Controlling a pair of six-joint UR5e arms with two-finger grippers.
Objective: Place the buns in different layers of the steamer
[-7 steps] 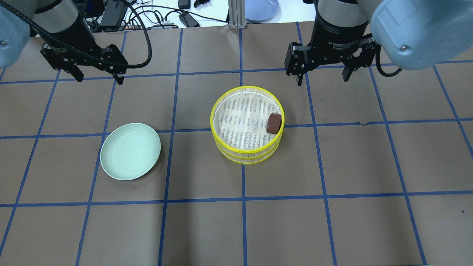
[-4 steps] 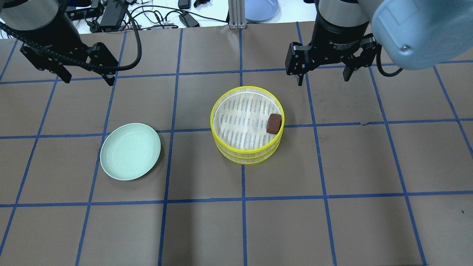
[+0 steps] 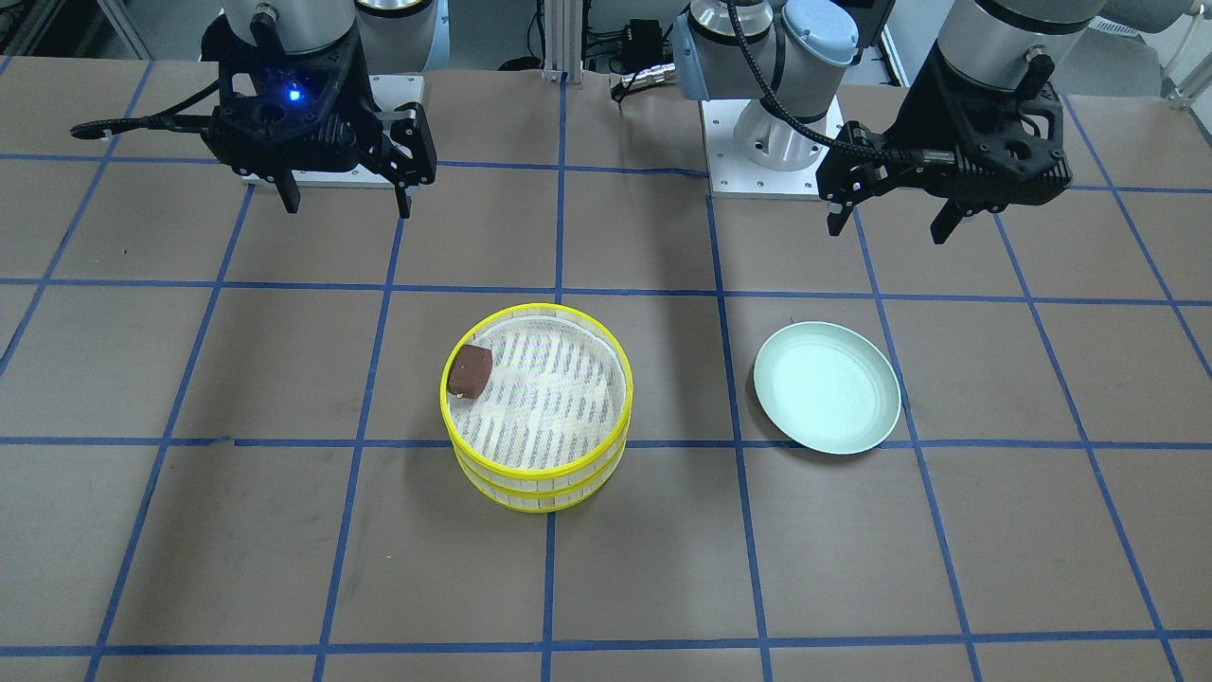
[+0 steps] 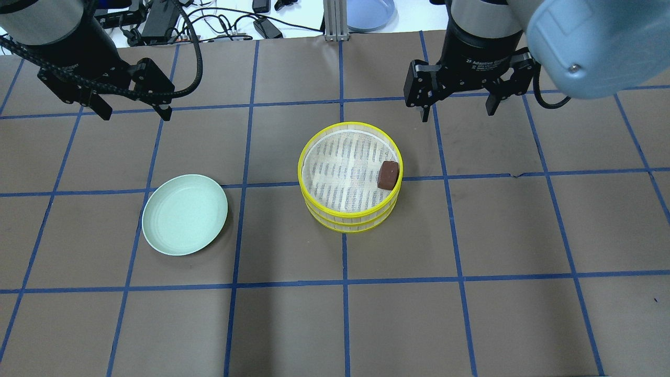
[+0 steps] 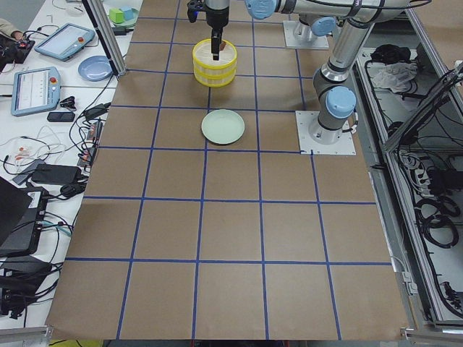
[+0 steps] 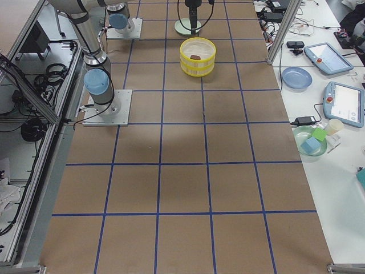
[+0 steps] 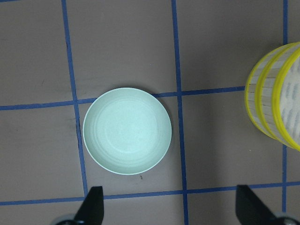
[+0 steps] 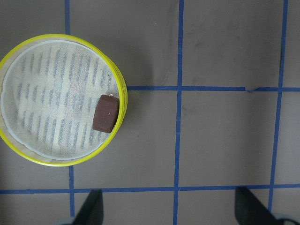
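- Stage, as I judge it: the close of the job. The brown bun [image 4: 388, 175] lies in the top layer [image 4: 349, 124] of the steamer, hard against the rim on the robot's right side. The top layer sits squarely on the bottom layer [image 3: 540, 494] in the middle of the desk [image 4: 471, 314].
- The pale bun shows in no view. It may lie in the bottom layer, hidden under the upper floor, but that cannot be confirmed.
- The left claw [image 4: 137, 112] hangs above the desk, well apart from the plate [image 4: 184, 214], jaws spread wide with nothing between them. The right claw [image 4: 458, 112] hangs near the steamer but not over it, likewise spread and carrying nothing.
- Next move, by my reckoning: little beyond parking both arms. If the lower bun had to be checked, a claw would need to pinch the thin upper rim and lift straight up. It would have to keep the layer level so the brown bun does not slide.
- Materials: the steamer layers are round and shallow, with bright yellow rims, pale slatted walls and white mesh over the floor. They look light and rigid.
- The brown bun is a small rounded block, matt and dark reddish-brown.
- The plate is pale green, smooth, round and shallow-lipped, with no bun on it.
- The desk is covered in flat brown sheet crossed by blue tape lines [image 4: 343, 293].
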